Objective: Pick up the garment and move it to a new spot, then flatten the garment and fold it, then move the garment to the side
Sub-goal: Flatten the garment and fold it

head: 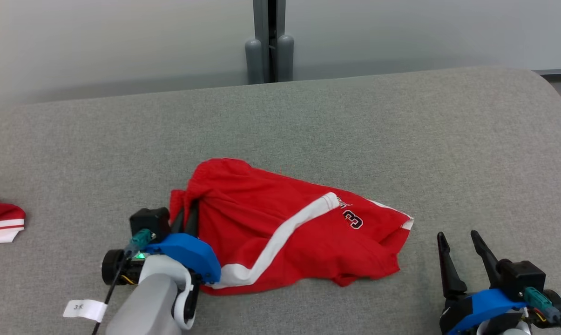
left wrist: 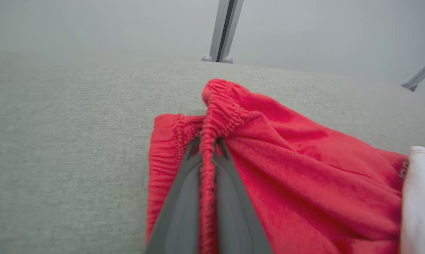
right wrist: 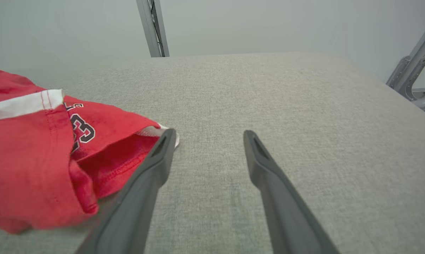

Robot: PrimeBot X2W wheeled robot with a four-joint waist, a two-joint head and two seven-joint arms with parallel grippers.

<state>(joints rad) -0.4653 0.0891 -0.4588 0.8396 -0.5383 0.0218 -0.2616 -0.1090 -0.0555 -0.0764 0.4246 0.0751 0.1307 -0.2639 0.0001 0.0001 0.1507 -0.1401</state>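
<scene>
Head view gives you one red garment [head: 280,228], a pair of shorts with one white stripe and the digit 3. It lies crumpled on the grey counter [head: 401,121], left of centre and toward the near edge.

Two sets of fingers are at work. Your left fingers [head: 192,221] are pressed together on the gathered elastic waistband at the garment's left end. In the left wrist view a ridge of bunched red cloth runs between the two dark fingers, so they are gripping the garment. You cannot tell whether that end is lifted off the counter.

Your right fingers [head: 448,265] stand spread wide with only bare counter between them, near the garment's right hem. In the right wrist view one of them lies just beside the hem corner; contact cannot be judged.

A second red-and-white cloth [head: 1,223] lies at the far left, well apart from the garment. One white paper tag [head: 84,308] hangs by the left arm's cable. One grey post [head: 267,42] stands behind the counter.
</scene>
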